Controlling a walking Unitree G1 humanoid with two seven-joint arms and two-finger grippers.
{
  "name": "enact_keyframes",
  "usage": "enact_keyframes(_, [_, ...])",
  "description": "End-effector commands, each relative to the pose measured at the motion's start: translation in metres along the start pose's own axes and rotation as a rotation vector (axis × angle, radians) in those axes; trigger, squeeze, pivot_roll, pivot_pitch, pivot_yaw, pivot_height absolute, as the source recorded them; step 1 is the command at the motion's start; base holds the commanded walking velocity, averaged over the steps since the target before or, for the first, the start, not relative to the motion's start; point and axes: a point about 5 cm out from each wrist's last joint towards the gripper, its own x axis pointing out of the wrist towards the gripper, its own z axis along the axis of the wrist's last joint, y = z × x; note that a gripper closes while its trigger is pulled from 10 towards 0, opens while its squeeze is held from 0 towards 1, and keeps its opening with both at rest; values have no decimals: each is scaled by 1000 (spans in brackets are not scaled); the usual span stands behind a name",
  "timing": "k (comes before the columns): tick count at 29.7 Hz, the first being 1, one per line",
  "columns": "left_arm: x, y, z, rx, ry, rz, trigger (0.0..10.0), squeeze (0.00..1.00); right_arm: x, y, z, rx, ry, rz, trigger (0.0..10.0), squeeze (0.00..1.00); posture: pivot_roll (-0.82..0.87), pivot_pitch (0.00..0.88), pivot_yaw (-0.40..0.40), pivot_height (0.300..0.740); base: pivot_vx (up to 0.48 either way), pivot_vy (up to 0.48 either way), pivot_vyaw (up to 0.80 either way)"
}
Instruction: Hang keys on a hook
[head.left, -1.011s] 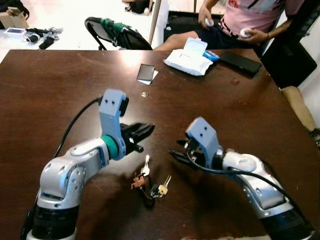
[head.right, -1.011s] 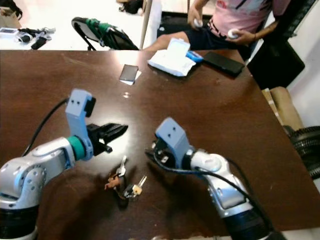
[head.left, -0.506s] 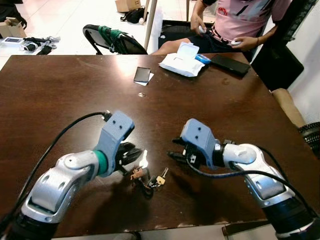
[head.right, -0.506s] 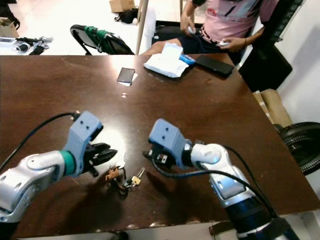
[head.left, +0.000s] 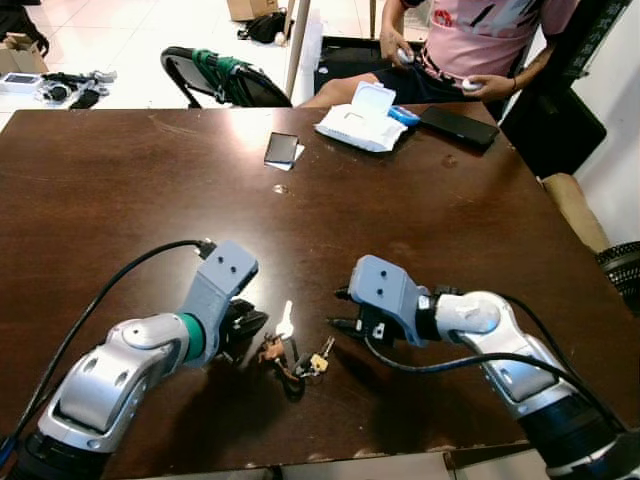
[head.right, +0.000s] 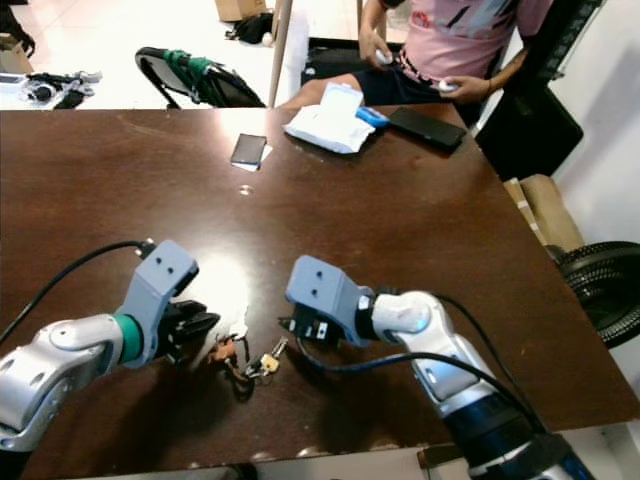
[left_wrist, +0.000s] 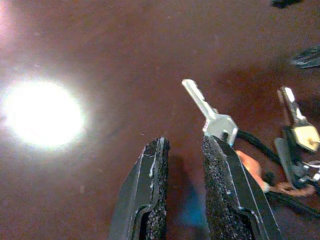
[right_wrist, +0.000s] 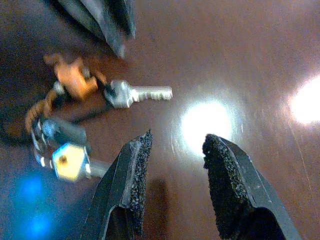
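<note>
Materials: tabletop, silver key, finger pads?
Table: dark brown wood or veneer, glossy; it mirrors lamp glare.
Silver key: bright metal, cut teeth, shiny.
Left gripper fingers: black, gritty, foam-like pads, matte; likely rubber.

Keys (head.right: 252, 360) on brown table (head.right: 400, 210), near edge.
Left gripper (head.right: 200, 325) just left of them, right gripper (head.right: 290, 325) just right; person seated far side.

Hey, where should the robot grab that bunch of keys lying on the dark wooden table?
Probably the silver key: it juts flat from the bunch of keys toward the far side of the table, and the left gripper's open fingers sit beside its head. Come from the robot's left and pinch the head.
</note>
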Motion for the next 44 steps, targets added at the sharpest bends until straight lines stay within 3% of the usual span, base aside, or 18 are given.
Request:
enact_keyframes(1, [-3, -10, 5, -28, -64, -93, 10000, 0, 2, 5, 1, 130, -58, 49, 10000, 0, 117, 7, 94, 740, 0, 0, 0])
enact_keyframes(2, [-3, -10, 5, -28, -64, -93, 10000, 0, 2, 5, 1, 130, -58, 49, 10000, 0, 117, 7, 94, 740, 0, 0, 0])
enact_keyframes(3, [-4, -17, 4, -21, -70, -135, 10000, 0, 7, 17, 2, 258, -123, 102, 10000, 0, 117, 3, 93, 740, 0, 0, 0])
enact_keyframes(8, [-2, -21, -2, 0, -46, -139, 10000, 0, 10, 22, 2, 302, -150, 107, 10000, 0, 111, 0, 91, 740, 0, 0, 0])
enact_keyframes(15, [1, -25, -2, -7, -24, -177, 10000, 0, 12, 18, 2, 306, -151, 109, 10000, 0, 117, 0, 79, 740, 0, 0, 0])
enact_keyframes(18, [0, -28, -5, -14, 29, -215, 10000, 0, 5, 18, -5, 277, -95, 170, 10000, 0, 119, 3, 73, 740, 0, 0, 0])
enact_keyframes(26, [1, -30, -6, -22, 37, -216, 10000, 0, 0, 23, -12, 275, -49, 218, 10000, 0, 115, 12, 72, 740, 0, 0, 0])
enact_keyframes(30, [3, -31, -1, -43, 5, -213, 10000, 0, 12, 23, -12, 137, 13, 187, 10000, 0, 121, 19, 67, 740, 0, 0, 0])
enact_keyframes(35, [4, -31, 0, -44, 1, -211, 10000, 0, 14, 21, -11, 107, 24, 177, 10000, 0, 123, 20, 66, 740, 0, 0, 0])
enact_keyframes(37, [4, -34, 8, -34, -27, -208, 10000, 0, 20, 13, -6, -14, 54, 168, 10000, 0, 131, 43, 42, 740, 0, 0, 0])
enact_keyframes(44, [4, -39, 23, -30, -87, -203, 10000, 0, 22, 3, -1, -73, 63, 166, 10000, 0, 137, 57, 21, 740, 0, 0, 0])
